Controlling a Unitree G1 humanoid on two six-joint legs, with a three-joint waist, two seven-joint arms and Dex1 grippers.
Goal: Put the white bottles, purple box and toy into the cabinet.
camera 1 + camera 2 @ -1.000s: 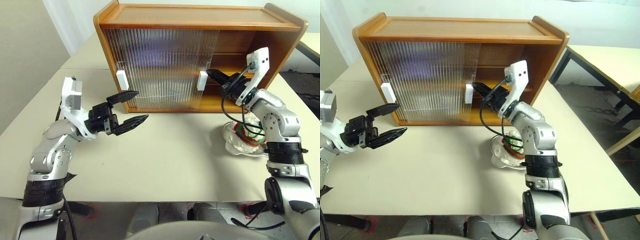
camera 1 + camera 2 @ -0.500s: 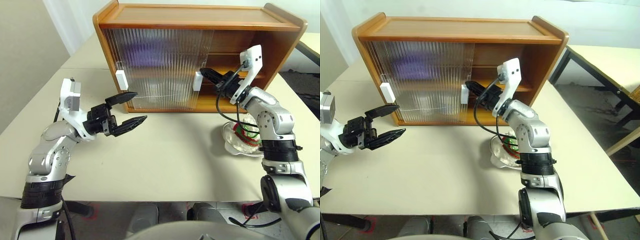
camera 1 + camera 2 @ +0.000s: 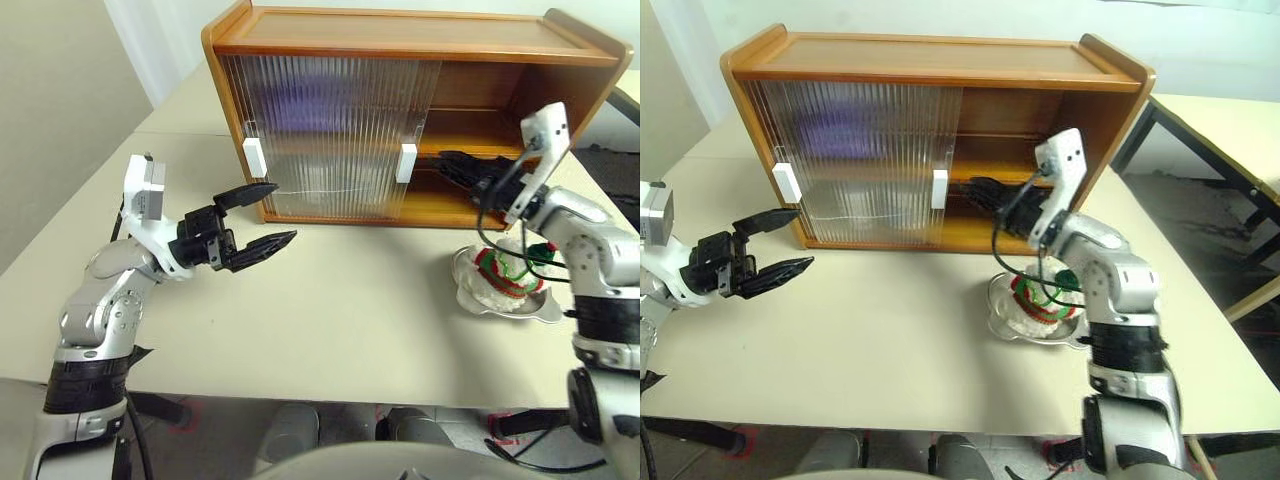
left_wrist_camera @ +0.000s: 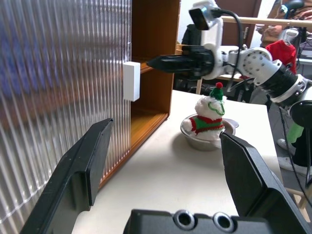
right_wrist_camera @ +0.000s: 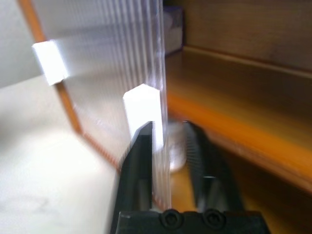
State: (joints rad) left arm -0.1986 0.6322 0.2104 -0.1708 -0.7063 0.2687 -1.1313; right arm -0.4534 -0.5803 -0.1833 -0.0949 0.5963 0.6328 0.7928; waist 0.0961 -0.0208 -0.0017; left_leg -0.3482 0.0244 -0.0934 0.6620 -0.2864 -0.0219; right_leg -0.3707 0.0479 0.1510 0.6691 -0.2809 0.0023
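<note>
The cabinet (image 3: 400,30) stands at the back of the table with both ribbed doors (image 3: 330,130) slid to its left half, leaving the right half open. A purple smear of the purple box (image 5: 174,22) shows behind the doors on the upper shelf. A pale blurred shape (image 5: 176,146) on the lower shelf behind the door edge may be a white bottle. The toy (image 3: 503,275) sits on its silver dish (image 3: 545,312) in front of the open half. My right gripper (image 3: 450,162) hovers beside the inner door handle (image 3: 407,163), fingers slightly open, holding nothing. My left gripper (image 3: 284,212) hangs open before the doors.
The cream table (image 3: 350,320) has free room between the two arms. The outer door handle (image 3: 254,157) is just behind the left gripper. A second table (image 3: 1230,120) stands to the right, and the table's right edge lies near the dish.
The inner door slid slightly left, then my right gripper drew back to the right, away from the handle, and its fingers parted. The camera swung a little. The left arm stayed still.
</note>
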